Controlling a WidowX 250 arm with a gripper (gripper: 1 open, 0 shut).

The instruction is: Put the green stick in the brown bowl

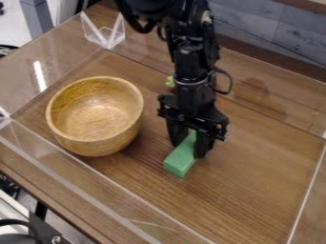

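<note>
Green stick [182, 162] lying on the wooden table [242, 181], its upper end between the fingertips of the black gripper [190, 138], grip itself unclear, brown bowl [95, 113] nearby.

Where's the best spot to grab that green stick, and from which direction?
Probably around the middle of the green stick, from above, fingers on its two long sides. It lies flat on the table, long and narrow, so its width looks easier to pinch.
</note>
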